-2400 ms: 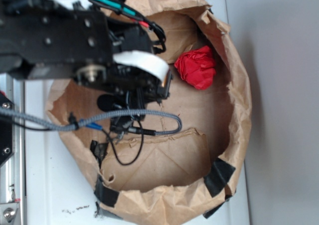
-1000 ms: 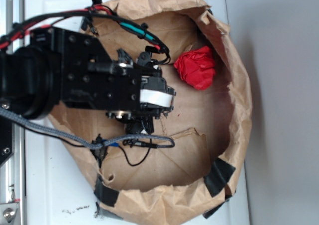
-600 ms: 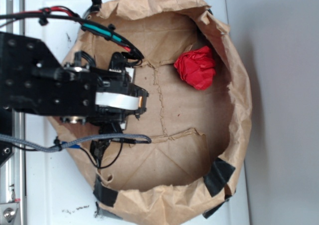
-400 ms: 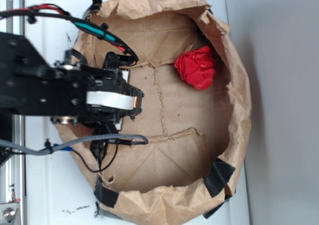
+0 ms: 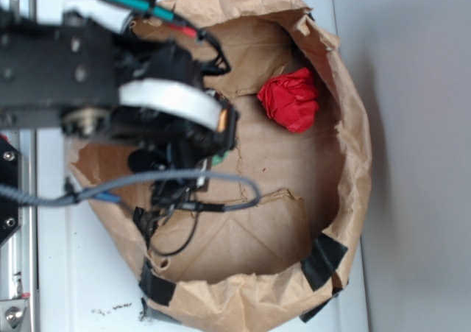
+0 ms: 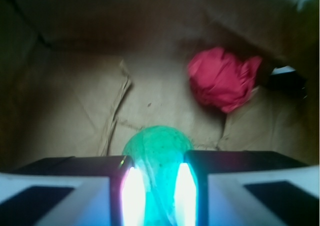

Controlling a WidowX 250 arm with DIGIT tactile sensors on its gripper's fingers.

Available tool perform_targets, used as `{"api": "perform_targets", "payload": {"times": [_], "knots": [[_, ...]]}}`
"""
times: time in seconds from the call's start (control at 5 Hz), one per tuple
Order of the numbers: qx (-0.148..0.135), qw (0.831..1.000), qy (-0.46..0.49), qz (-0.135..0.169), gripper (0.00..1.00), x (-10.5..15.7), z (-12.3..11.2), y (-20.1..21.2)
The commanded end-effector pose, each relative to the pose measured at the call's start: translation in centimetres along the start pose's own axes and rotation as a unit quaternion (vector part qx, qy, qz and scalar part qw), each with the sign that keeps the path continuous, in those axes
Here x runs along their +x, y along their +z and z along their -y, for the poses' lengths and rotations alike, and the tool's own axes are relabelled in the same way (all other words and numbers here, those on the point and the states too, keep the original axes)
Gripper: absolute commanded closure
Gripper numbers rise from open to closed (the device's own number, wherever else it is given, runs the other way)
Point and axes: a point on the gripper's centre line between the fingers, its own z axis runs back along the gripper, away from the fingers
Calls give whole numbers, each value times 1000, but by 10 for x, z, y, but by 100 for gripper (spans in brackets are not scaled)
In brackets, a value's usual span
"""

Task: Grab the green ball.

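Observation:
The green ball (image 6: 157, 146) is a small mint-green sphere clamped between my two fingers in the wrist view. My gripper (image 6: 154, 163) is shut on it above the brown paper floor. In the exterior view the arm covers the gripper (image 5: 210, 159), and only a green sliver of the ball (image 5: 219, 157) shows under it. The red wrinkly wad (image 5: 289, 100) lies apart, ahead and to the right; it also shows in the wrist view (image 6: 222, 80).
A rolled-down brown paper bag (image 5: 355, 148) forms a shallow walled basin around everything. Black tape patches (image 5: 322, 260) sit on its near rim. Cables (image 5: 221, 199) hang from the arm over the bag floor. A metal rail (image 5: 11, 199) runs along the left.
The arm has moved from the bag's left side back toward the middle and looks larger, closer to the camera. A green sliver now shows under it.

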Motion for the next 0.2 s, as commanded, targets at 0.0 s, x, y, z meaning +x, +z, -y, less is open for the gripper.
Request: {"api": "perform_targets", "payload": {"times": [0.0], "knots": [[32, 999, 16, 8, 100, 16, -16, 14]]}}
